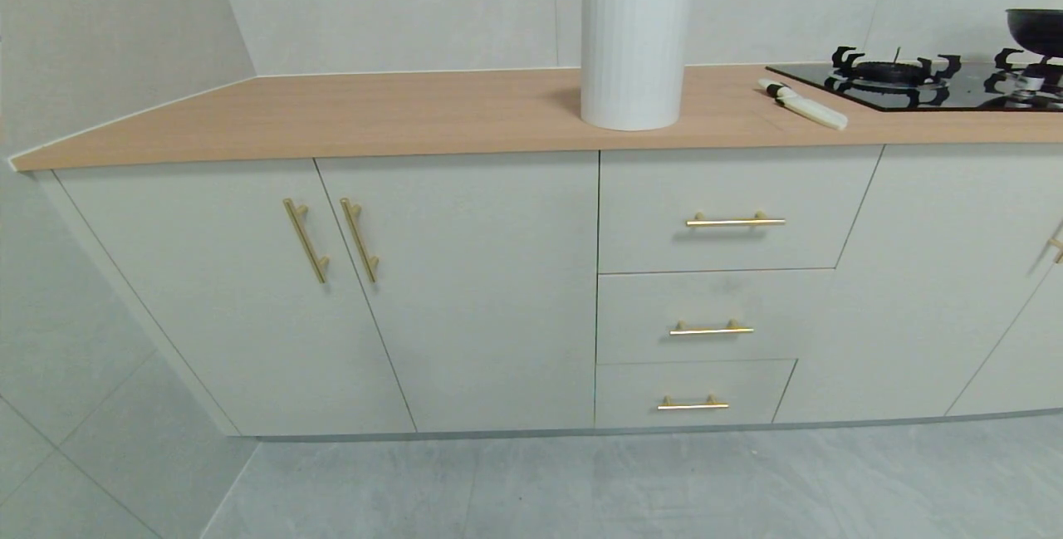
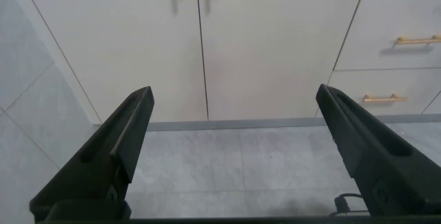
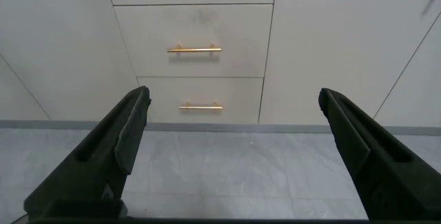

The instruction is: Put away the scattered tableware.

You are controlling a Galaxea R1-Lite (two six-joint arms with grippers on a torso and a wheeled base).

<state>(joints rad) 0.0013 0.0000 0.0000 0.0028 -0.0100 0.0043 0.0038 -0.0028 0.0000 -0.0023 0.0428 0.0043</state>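
- Tableware is lying on the long wooden countertop (image 1: 374, 115) — a single white knife (image 1: 804, 105), flat, just beside the black hob (image 1: 955, 97) and near the counter's front edge.
- Pale cabinet doors (image 1: 332, 298) and three drawers (image 1: 722, 207) are sitting closed beneath the countertop.
- A white ribbed canister (image 1: 633, 45) is standing upright on the countertop, to the left of the knife and apart from it.
- Left gripper (image 2: 234, 92) is hanging low over the floor (image 2: 227, 162), pointing at the foot of the doors — fingers spread wide, holding nothing.
- Right gripper (image 3: 234, 94) is hanging just as low, facing the lower drawers, fingers spread wide and empty.
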